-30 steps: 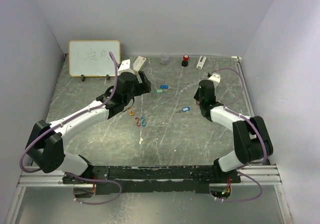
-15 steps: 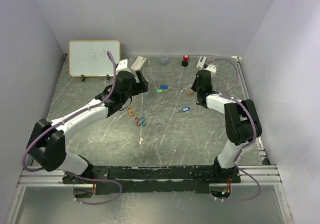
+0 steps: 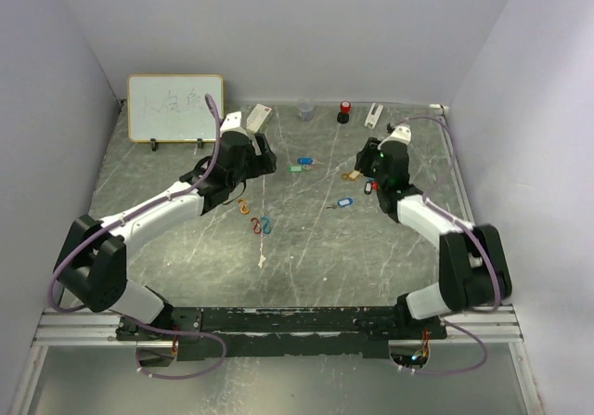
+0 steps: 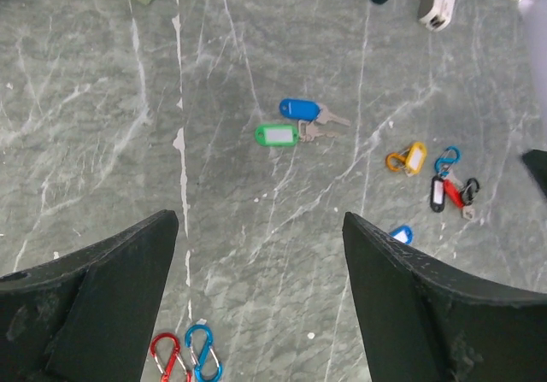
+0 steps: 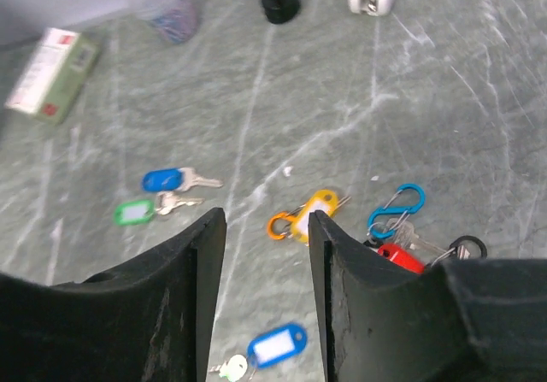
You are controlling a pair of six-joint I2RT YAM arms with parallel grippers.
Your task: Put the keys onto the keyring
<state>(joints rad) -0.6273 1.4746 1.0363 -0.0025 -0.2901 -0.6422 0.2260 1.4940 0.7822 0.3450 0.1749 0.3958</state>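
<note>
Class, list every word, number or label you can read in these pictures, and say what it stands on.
No text is legible.
Whiteboard: faint handwriting, too blurred to read.
Small box: red print, too small to read.
Green key tag: white insert, nothing legible on it.

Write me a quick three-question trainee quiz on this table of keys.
1. True or false: the left end effector holds a key.
2. The green tag lies right beside a tag of which colour? A blue, B red, C yellow.
3. Fill in: the carabiner against the yellow tag is ____.
Key: 1 false, it is open and empty. 2 A, the blue tag. 3 orange.
</note>
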